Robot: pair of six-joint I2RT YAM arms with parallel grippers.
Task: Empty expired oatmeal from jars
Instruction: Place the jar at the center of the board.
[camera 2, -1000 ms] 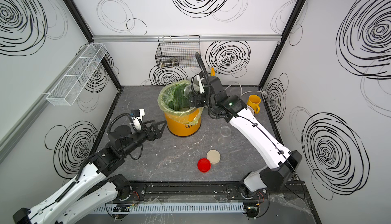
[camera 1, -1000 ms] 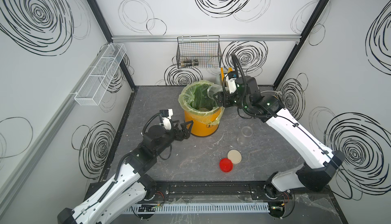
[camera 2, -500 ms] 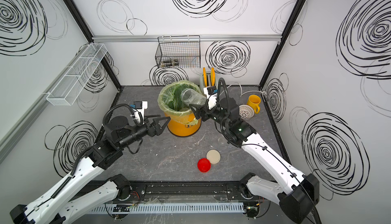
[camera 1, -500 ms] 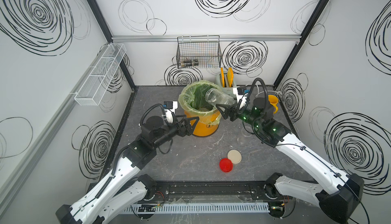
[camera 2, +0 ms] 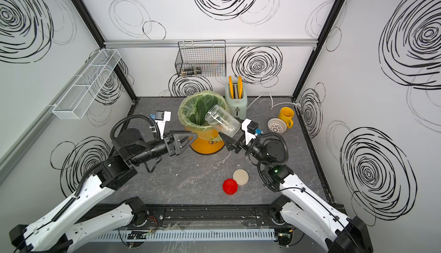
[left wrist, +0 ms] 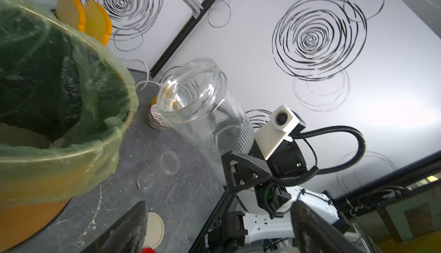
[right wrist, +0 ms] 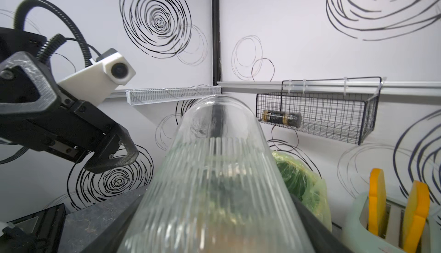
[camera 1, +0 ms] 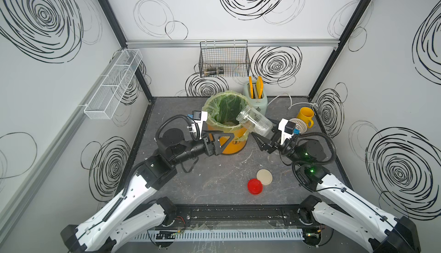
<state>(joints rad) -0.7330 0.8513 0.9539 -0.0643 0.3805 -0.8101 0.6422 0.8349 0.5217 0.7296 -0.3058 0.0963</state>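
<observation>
1. Pouring step, judged nearly finished; the right gripper (camera 1: 263, 140) clamps the tilted jar (camera 1: 254, 123) by the bucket (camera 1: 235, 142) near the tabletop's back edge; little oatmeal (left wrist: 168, 97) clings inside.
2. The left gripper (camera 1: 220, 140) gapes empty; next probably takes the jar.

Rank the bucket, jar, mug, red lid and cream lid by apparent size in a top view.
1. bucket
2. jar, off the table and nearer the camera, so flattered
3. mug, only slightly above the lids
4. red lid and cream lid: alike, not ranked
</observation>
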